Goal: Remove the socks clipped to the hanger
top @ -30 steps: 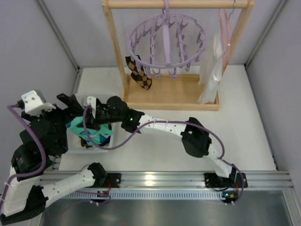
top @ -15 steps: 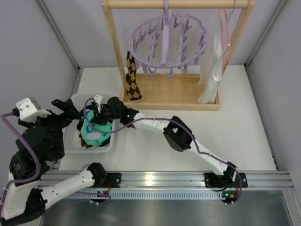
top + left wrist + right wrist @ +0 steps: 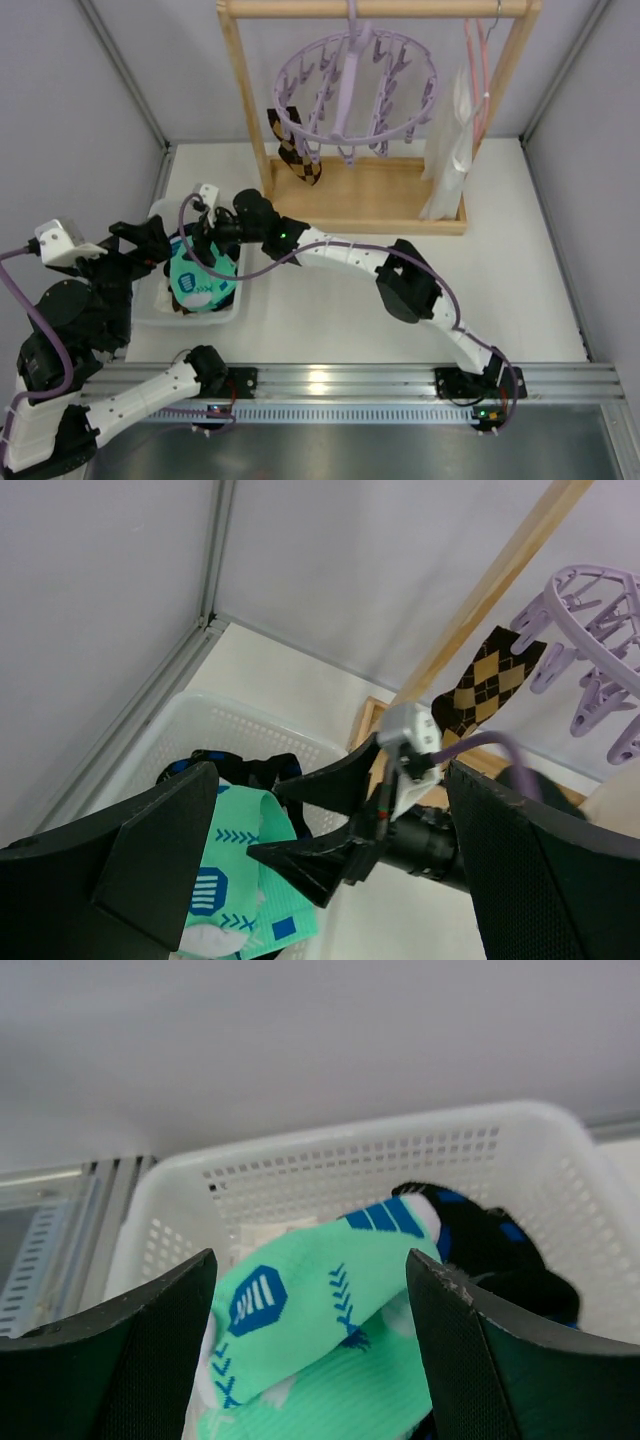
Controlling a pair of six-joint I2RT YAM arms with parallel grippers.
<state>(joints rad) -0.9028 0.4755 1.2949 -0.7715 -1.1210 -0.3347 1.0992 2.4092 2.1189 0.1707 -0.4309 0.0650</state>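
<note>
One brown-black diamond sock (image 3: 297, 152) (image 3: 485, 683) hangs clipped at the left of the lavender ring hanger (image 3: 355, 92) (image 3: 600, 630) on the wooden rack. My right gripper (image 3: 203, 245) (image 3: 310, 1260) is open above the white basket (image 3: 160, 310) (image 3: 350, 1145), with nothing between its fingers (image 3: 330, 825). Just under it, in the basket, lies a teal green sock (image 3: 200, 283) (image 3: 320, 1310) (image 3: 240, 880) on top of a black-blue sock (image 3: 500, 1250) (image 3: 235, 770). My left gripper (image 3: 152, 240) (image 3: 330, 775) is wide open and empty over the basket's left side, facing the right gripper.
The wooden rack (image 3: 370, 198) stands at the back of the table. A thin pink wire hanger (image 3: 478, 75) with a white cloth (image 3: 450, 140) hangs at its right end. Grey walls close in left and right. The right arm (image 3: 400, 285) stretches across the table's middle.
My right gripper has opened and let go of the teal sock, which now lies in the basket. The ring hanger and its diamond sock have swung. The left arm has shifted slightly.
</note>
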